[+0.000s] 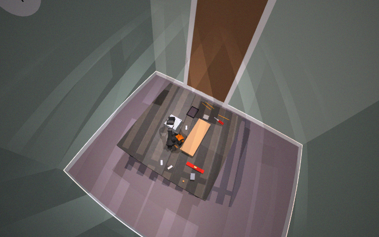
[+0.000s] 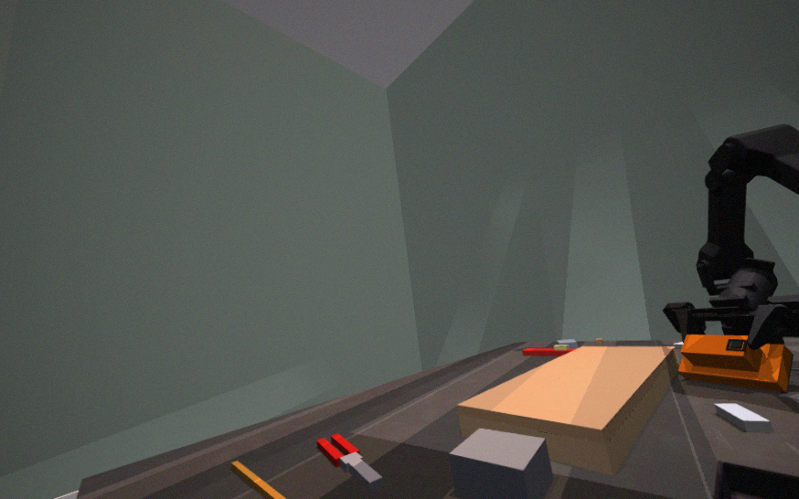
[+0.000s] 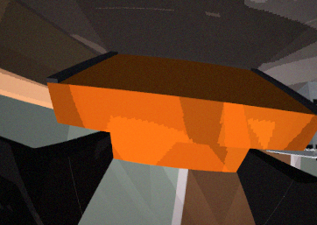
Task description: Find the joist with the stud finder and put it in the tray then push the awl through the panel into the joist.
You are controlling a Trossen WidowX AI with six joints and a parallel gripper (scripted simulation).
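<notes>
My gripper [image 1: 178, 138] [image 2: 723, 339] [image 3: 177, 141] is shut on the narrower upper part of the orange stud finder [image 1: 179, 137] [image 2: 716, 371] [image 3: 144, 127]. It holds the stud finder low beside the long side of the panel, on the robot base's side. Whether its underside touches the table is unclear. The pale wooden floor panel [image 1: 197, 137] [image 2: 576, 384] shows no visible hole. A thin metal shaft [image 2: 798, 369], perhaps the awl's, shows behind the stud finder; its handle is not clear. The dark tray [image 1: 192, 111] [image 2: 762, 482] looks empty in the top view.
A red level [image 1: 190, 164] [image 2: 542, 352] and grey block [image 1: 192, 176] lie beyond one panel end. Another grey block [image 1: 205, 116] [image 2: 495, 473] and a red-handled tool [image 1: 220, 121] [image 2: 329, 451] are near the other. A white piece [image 1: 186, 127] [image 2: 740, 417] lies between base and panel.
</notes>
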